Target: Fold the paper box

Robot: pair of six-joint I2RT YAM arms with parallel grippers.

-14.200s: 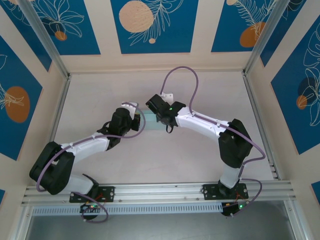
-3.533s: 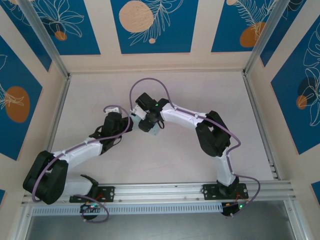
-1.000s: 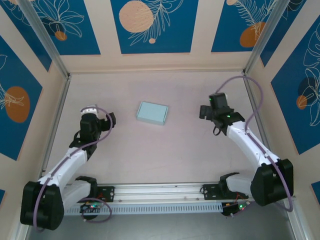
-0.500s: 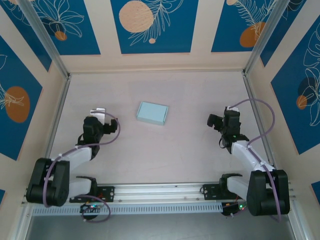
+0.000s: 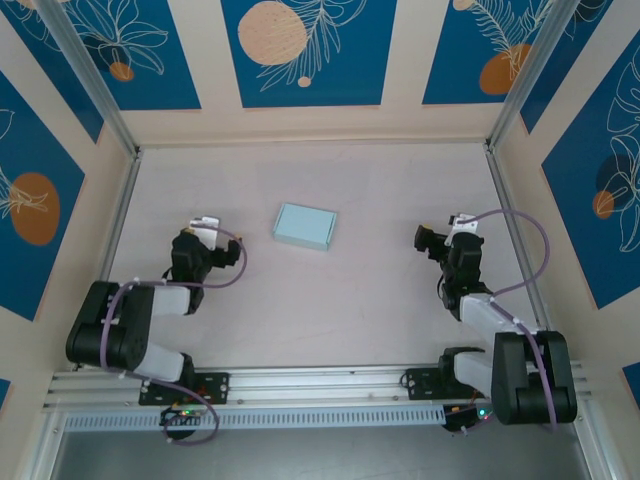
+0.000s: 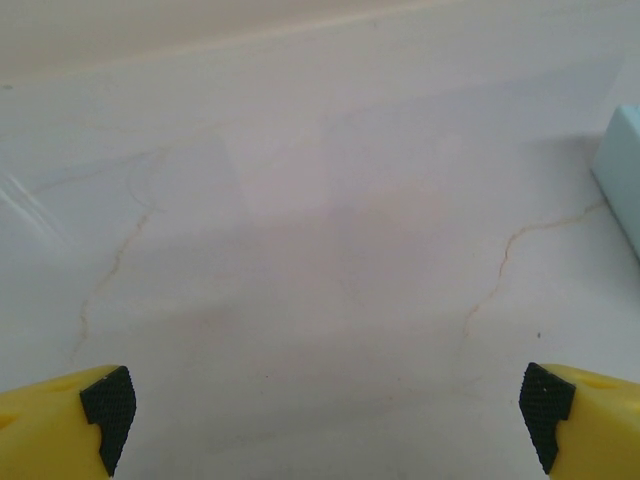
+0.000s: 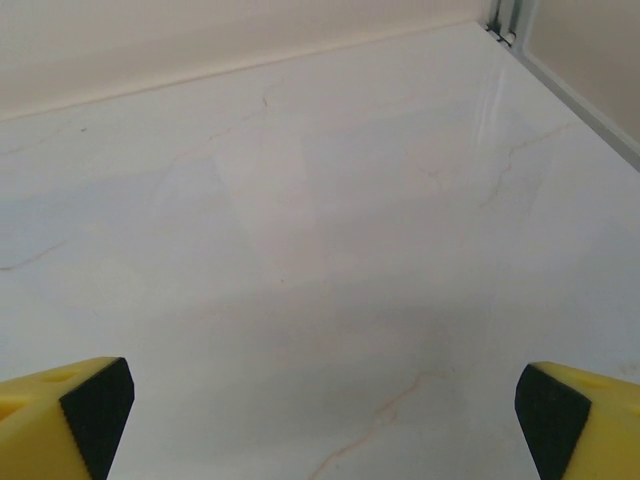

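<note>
The paper box (image 5: 305,226) is a small pale-blue closed rectangular box lying flat on the table, a little left of centre. My left gripper (image 5: 204,236) is folded back at the near left, well apart from the box, open with nothing between its yellow black-tipped fingers (image 6: 105,405). In the left wrist view one edge of the box (image 6: 623,165) shows at the right border, far ahead of the left gripper (image 6: 325,415). My right gripper (image 5: 444,238) sits at the near right, open and empty over bare table (image 7: 325,410).
The white marbled table (image 5: 380,190) is walled on three sides by cream panels with blue prints. Aluminium posts stand at the far corners (image 5: 500,130), and one corner rail (image 7: 510,25) shows in the right wrist view. A metal rail (image 5: 320,380) carries the arm bases.
Both arms have drawn back toward their bases and folded up, away from the box. The box has shifted a little and turned. Both grippers have opened.
</note>
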